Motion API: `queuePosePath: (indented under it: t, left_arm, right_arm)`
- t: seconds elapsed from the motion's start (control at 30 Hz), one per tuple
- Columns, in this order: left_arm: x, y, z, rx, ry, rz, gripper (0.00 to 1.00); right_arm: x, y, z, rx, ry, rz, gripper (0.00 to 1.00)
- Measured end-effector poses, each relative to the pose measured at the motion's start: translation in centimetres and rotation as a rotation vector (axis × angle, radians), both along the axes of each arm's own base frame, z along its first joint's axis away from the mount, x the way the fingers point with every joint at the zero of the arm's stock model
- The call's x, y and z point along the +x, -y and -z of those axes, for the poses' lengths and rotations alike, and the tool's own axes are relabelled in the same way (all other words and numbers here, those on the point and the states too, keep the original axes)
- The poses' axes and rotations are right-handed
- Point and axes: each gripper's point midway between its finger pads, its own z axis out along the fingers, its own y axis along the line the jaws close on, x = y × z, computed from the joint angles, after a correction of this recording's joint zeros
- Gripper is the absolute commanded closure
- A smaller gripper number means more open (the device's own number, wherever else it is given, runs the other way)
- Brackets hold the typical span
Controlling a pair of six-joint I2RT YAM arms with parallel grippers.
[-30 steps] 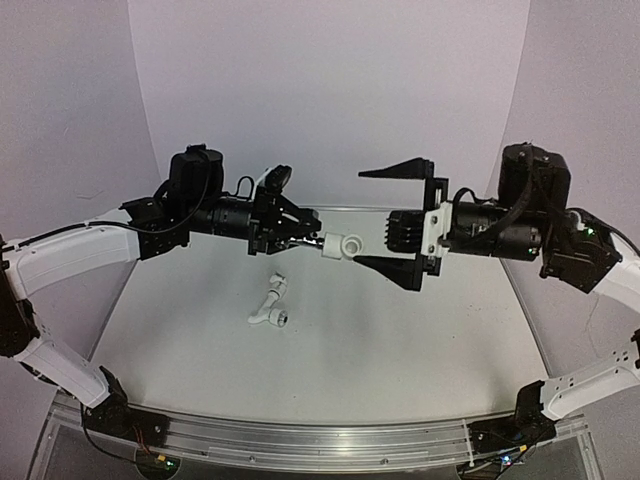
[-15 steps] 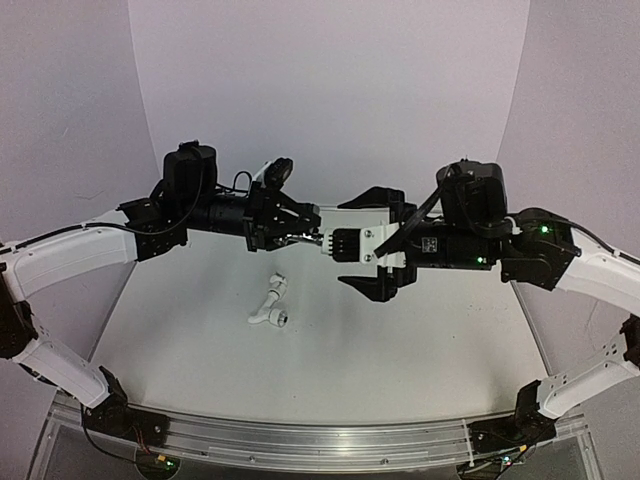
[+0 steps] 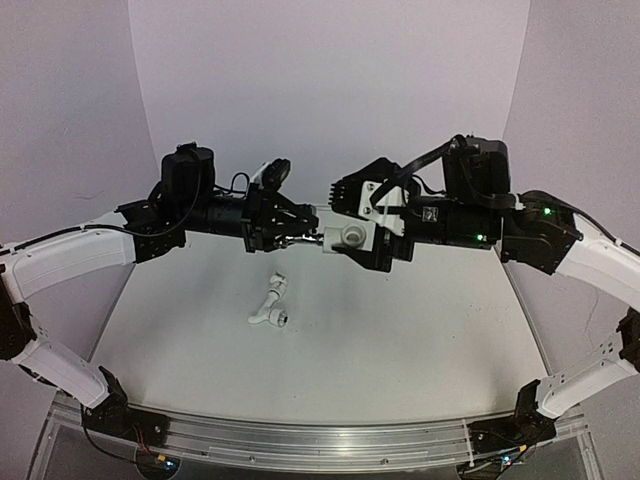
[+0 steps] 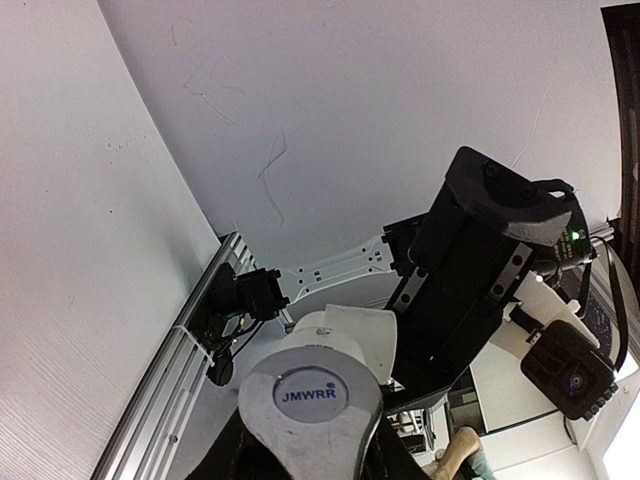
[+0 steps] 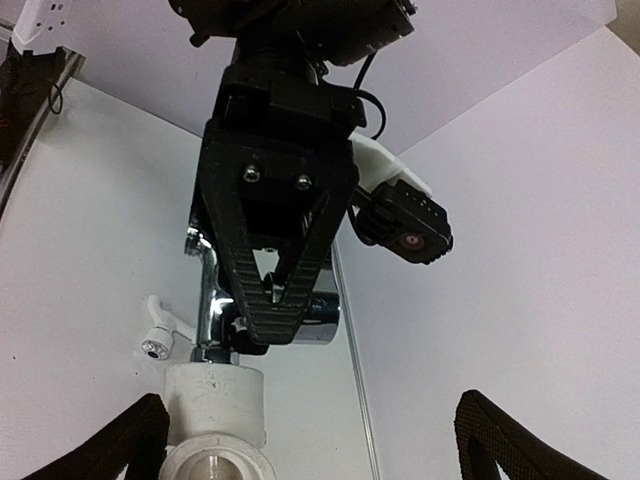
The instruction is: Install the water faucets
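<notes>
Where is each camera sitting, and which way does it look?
Top external: above and behind, looking down at the table; left gripper and right gripper meet midair.
Left wrist: faces the white elbow fitting's end and the right gripper; own fingers barely peek in.
Right wrist: faces the left gripper holding the chrome faucet; own open fingers show.
Shared: all see that fitting.

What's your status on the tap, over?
Left gripper shut on tap, mid-air. Right gripper open, straddling white fitting on tap's stem. Bent pipe on table, apart from both.
</notes>
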Motion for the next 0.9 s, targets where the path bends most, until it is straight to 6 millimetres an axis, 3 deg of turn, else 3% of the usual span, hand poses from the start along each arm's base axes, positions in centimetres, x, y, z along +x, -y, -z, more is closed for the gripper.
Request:
queuePosePath:
  t: [0.17, 0.3, 0.5, 0.9]
  left_arm:
    - [0.6, -0.2, 0.0, 0.001, 0.003, -0.022, 1.00]
    - [0.5, -0.1, 0.0, 0.001, 0.003, -0.018, 1.00]
    - [-0.2, -0.1, 0.0, -0.002, 0.010, 0.015, 1.00]
    - [-0.9, -0.1, -0.5, -0.028, 0.016, 0.054, 1.00]
  right_arm:
    - [1.6, 0.5, 0.1, 0.016, -0.039, 0.034, 0.05]
    - [2.9, 0.9, -1.0, 0.061, -0.071, 0.057, 0.05]
    - [3.2, 1.2, -2.5, 0.114, -0.089, 0.061, 0.08]
    - [6.0, 2.5, -1.9, 0.068, -0.046, 0.114, 0.10]
